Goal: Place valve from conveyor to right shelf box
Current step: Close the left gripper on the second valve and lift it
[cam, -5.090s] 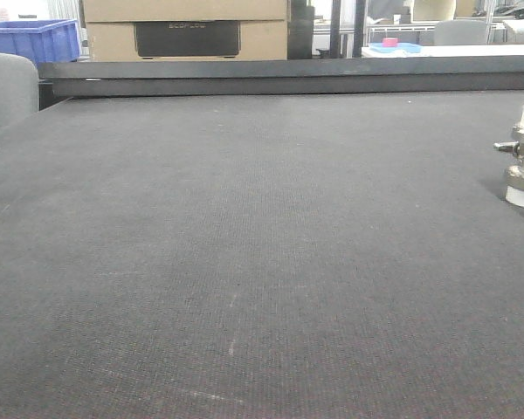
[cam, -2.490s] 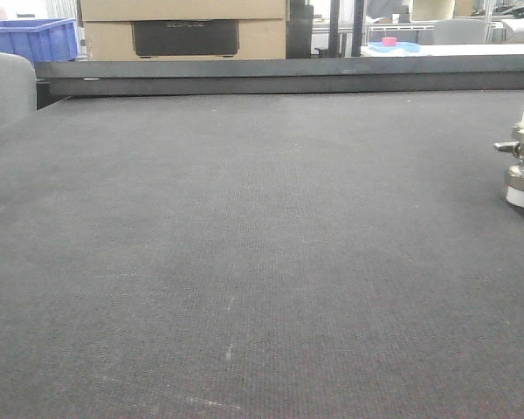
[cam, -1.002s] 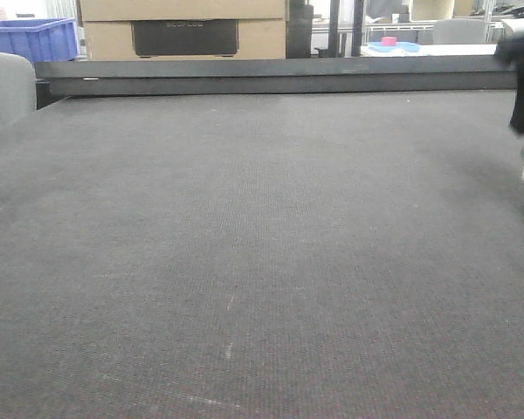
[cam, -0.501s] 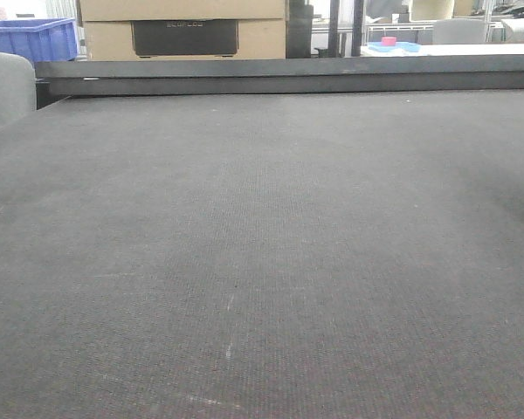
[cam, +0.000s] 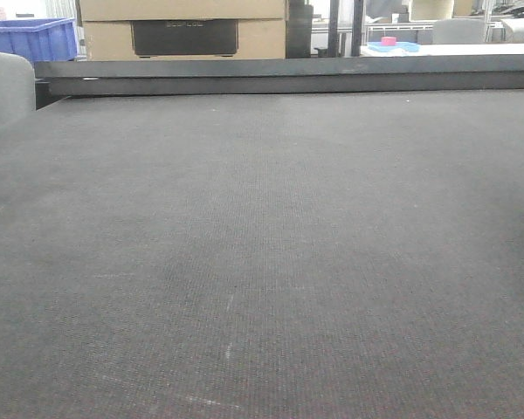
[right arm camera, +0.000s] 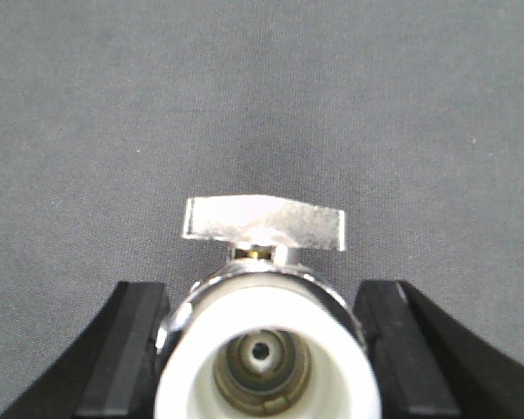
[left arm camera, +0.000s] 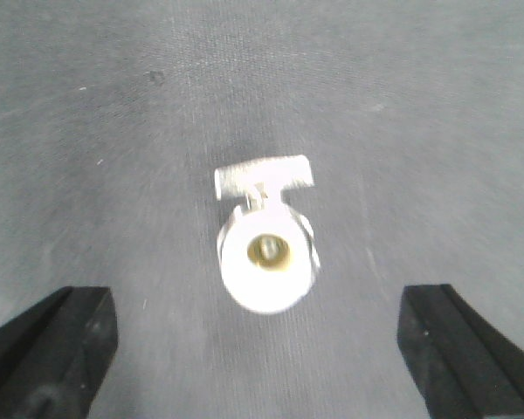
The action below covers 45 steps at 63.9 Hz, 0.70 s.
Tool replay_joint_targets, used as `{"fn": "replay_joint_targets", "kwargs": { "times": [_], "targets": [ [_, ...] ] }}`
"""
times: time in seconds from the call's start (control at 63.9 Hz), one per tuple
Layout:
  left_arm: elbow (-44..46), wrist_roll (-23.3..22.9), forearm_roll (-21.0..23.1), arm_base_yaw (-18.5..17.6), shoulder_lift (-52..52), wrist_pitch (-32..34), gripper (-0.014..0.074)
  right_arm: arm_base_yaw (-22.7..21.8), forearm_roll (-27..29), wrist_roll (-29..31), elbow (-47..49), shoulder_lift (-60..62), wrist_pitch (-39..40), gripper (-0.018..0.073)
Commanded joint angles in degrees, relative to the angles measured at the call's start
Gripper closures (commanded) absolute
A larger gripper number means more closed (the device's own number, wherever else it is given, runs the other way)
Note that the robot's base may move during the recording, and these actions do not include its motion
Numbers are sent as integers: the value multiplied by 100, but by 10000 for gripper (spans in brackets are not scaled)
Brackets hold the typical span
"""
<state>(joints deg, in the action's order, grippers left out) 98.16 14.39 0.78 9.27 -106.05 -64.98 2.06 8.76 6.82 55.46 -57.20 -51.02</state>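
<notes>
Industrial workshop / factory floor, w/ bench area at back. Evidence: wide dark woven conveyor belt (cam: 262, 244) fills near view, dark metal rail (cam: 288, 77) along far edge. Behind rail: big cardboard box (cam: 183, 26) w/ black panel, blue plastic parts bin (cam: 31, 39) far left. Far right: white worktable (cam: 437, 51), pink item (cam: 389, 41) on blue tray (cam: 408, 47), grey chair (cam: 458, 31). Grey chair back (cam: 4, 87) at left edge. Metal posts (cam: 334, 26) mid-bkgd.

1 valve (left arm camera: 266, 253) and the far rail (cam: 288, 78) interrupt the open conveyor (cam: 262, 244).
</notes>
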Motion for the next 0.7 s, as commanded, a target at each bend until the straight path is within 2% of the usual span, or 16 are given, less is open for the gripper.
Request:
{"fn": "replay_joint_targets", "kwargs": {
  "times": [0.0,0.595,0.689],
  "targets": [
    [77,26,40,28,-205,188,50,3,0,16,20,89,205,713],
    [-22,15,184,28,-801,329,50,3,0,16,20,89,226,713],
    [-164,15,210,80,-801,491,90,3,0,16,20,89,263,713]
  ]
}}
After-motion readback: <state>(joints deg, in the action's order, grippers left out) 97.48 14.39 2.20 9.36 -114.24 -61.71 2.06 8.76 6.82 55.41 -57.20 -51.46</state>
